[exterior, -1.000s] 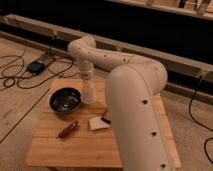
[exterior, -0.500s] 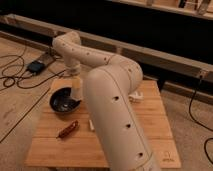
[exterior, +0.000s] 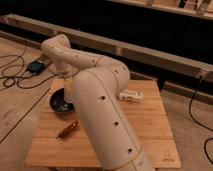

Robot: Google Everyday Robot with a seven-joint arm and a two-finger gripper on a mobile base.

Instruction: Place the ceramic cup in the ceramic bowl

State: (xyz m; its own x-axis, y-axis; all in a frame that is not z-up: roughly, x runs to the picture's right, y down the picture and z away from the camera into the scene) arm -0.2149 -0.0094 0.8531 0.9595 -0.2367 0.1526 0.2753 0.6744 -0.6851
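Reaching across the wooden table [exterior: 150, 125], the arm [exterior: 100, 125] bends back over the dark bowl [exterior: 59, 103] at the table's left edge, a pose that suits lowering something into it. The gripper [exterior: 65, 82] hangs just above the bowl's far rim, mostly hidden behind the arm, its fingers pressed together. The cup is not visible; it may be pinched there, screened by the arm. A white oblong thing [exterior: 130, 95] and a reddish-brown stick [exterior: 67, 130] lie apart.

Looks like a lab or test space: bare concrete floor [exterior: 20, 107], loose black cables [exterior: 17, 80], small wooden counter [exterior: 150, 125], dark wall rails [exterior: 150, 52].
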